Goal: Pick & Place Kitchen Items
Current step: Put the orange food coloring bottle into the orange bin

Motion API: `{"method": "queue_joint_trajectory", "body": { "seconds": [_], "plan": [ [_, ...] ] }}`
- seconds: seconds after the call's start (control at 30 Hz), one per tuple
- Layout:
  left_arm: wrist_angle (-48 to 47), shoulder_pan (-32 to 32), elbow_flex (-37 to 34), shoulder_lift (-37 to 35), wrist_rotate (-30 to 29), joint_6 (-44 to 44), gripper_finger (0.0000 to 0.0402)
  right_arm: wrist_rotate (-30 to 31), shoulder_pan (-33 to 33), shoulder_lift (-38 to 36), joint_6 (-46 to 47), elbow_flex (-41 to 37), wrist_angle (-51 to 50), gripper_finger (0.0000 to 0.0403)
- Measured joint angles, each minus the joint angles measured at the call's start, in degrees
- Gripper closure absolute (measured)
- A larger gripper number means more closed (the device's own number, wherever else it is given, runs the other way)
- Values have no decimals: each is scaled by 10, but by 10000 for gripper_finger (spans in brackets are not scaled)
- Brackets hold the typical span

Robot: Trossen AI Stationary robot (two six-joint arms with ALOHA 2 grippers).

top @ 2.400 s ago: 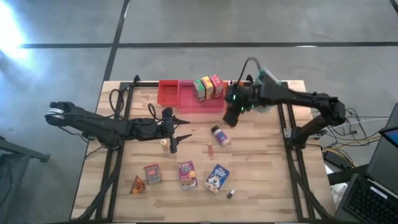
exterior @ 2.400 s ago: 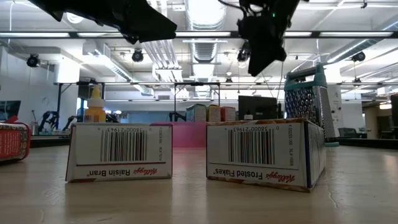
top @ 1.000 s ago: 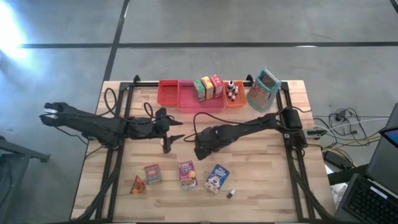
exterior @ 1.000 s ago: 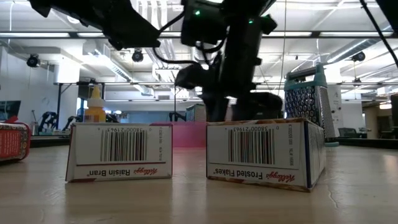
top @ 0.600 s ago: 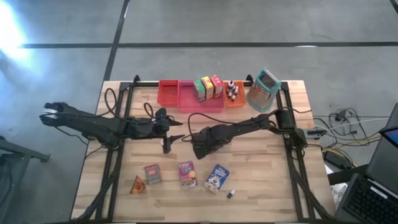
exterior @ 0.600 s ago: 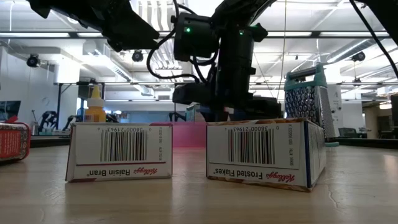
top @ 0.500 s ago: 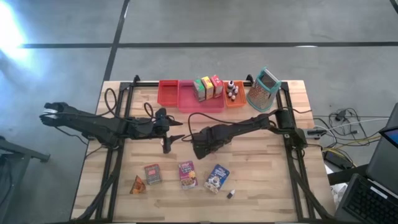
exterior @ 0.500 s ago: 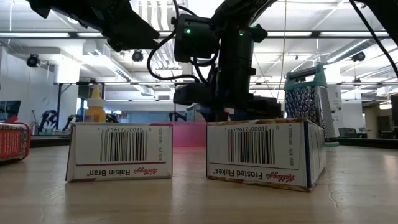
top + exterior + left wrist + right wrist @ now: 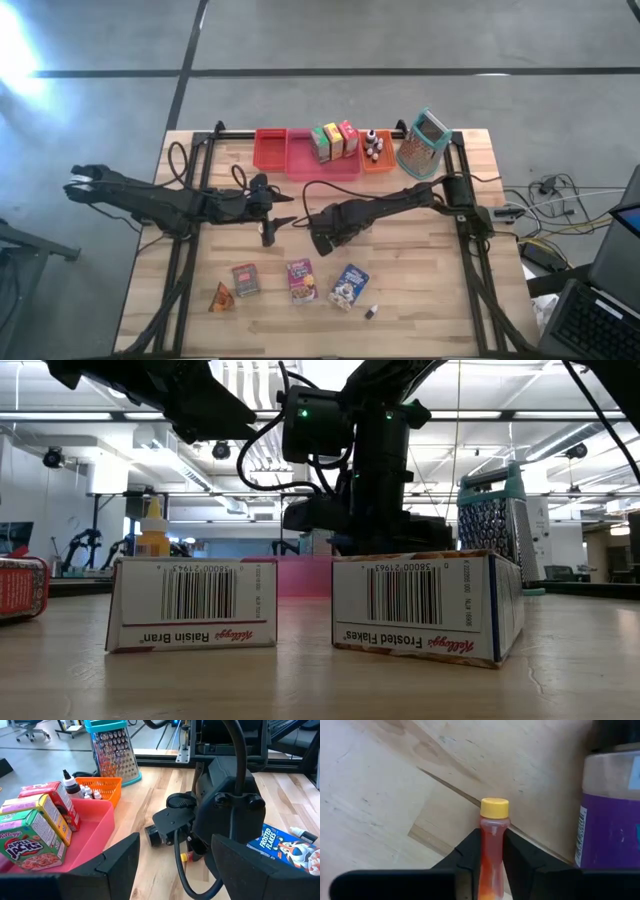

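The right gripper [image 9: 322, 238] is pinching a red yellow-capped bottle [image 9: 492, 851] on bare wood beside a purple jar [image 9: 611, 817], nearer than the pink bin [image 9: 322, 165]. That bin is holding three boxes [image 9: 334, 140]. The left gripper [image 9: 285, 208] is hanging open left of the bottle.

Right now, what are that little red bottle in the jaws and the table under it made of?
The little red bottle looks like translucent glossy plastic, letting light through, with an opaque yellow cap. The table looks like pale unvarnished wood: grain lines and plank seams show.

Yellow-capped red bottle [image 9: 491, 851] pinched between fingers [image 9: 468, 855], beside purple jar [image 9: 611, 815].
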Motion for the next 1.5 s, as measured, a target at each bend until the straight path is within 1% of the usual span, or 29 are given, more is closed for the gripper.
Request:
{"method": "queue_joint_trajectory", "body": {
  "seconds": [0.13, 0.3, 0.47, 0.6, 0.7, 0.8, 0.87, 0.9, 0.97, 1.03, 1.17, 1.27, 1.33, 1.4, 1.5],
  "plan": [
    [-1, 0, 0, 0, 0, 0, 149, 0, 0, -1, -19, 3, 0, 353],
    [-10, 0, 0, 0, 0, 0, 149, -2, 0, -11, -43, 2, -1, 341],
    [-19, 0, 0, -5, 0, 4, 149, 12, 7, -41, -65, 3, -39, 332],
    [-17, 0, -15, -7, -1, 6, 149, 25, 16, -69, -90, 2, -46, 344],
    [26, 1, -36, -12, -19, 21, 149, 51, 25, -108, -108, 3, -46, 354],
    [134, 1, -65, -25, -33, 47, 149, 95, 35, -152, -128, 2, -37, 358],
    [218, 1, -87, -30, -21, 57, 149, 129, 42, -184, -155, 2, -13, 354],
    [254, 1, -99, -31, -4, 56, 149, 147, 47, -199, -172, 2, 6, 352],
    [316, 1, -120, -28, 40, 56, 149, 176, 57, -229, -219, 2, 64, 345],
    [366, 1, -135, -23, 73, 51, 149, 194, 68, -249, -285, 3, 144, 340],
    [428, 1, -140, -12, 138, 50, 149, 191, 90, -265, -423, 3, 312, 333],
    [469, 1, -139, 0, 188, 49, 149, 179, 101, -268, -493, 4, 386, 337],
    [506, 0, -136, 12, 217, 49, 149, 174, 107, -268, -523, 4, 411, 342],
    [532, 0, -136, 24, 230, 49, 149, 166, 112, -266, -538, 4, 426, 347],
    [563, -1, -132, 49, 231, 49, 149, 153, 114, -261, -555, 3, 440, 352]
  ]
}}
